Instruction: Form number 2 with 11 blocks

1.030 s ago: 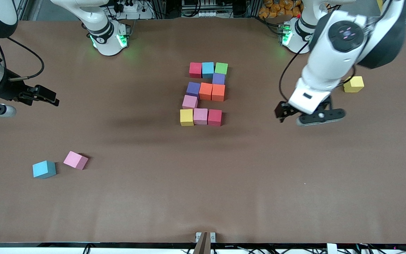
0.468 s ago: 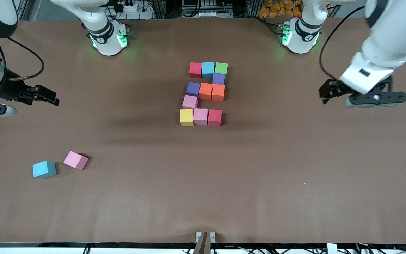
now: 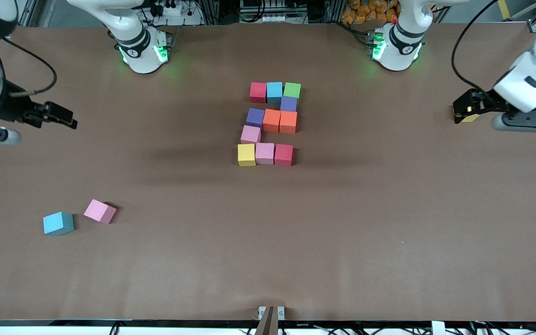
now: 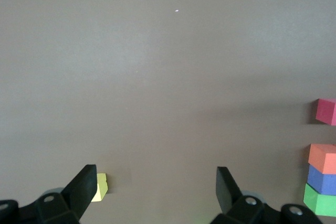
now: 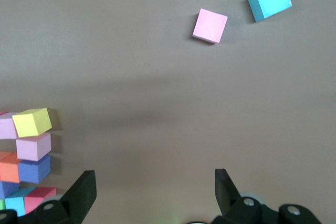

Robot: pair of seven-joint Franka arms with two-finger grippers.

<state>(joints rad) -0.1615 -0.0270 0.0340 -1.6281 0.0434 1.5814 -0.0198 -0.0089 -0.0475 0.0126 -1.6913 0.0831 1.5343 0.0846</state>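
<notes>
Blocks point(image 3: 270, 123) apparently in "2" shape

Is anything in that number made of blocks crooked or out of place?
Mostly tidy. The upper purple block sits slightly off line under the green block, and the pink block in the lower bend is a little askew. Three spare blocks lie apart from the figure; both grippers are open.

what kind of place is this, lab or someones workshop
Most likely a robotics lab. Two arm bases are fixed along one edge of a big brown-covered table, coloured foam blocks are laid out in a figure 2, and cables and metal framing crowd the table's edges.
</notes>
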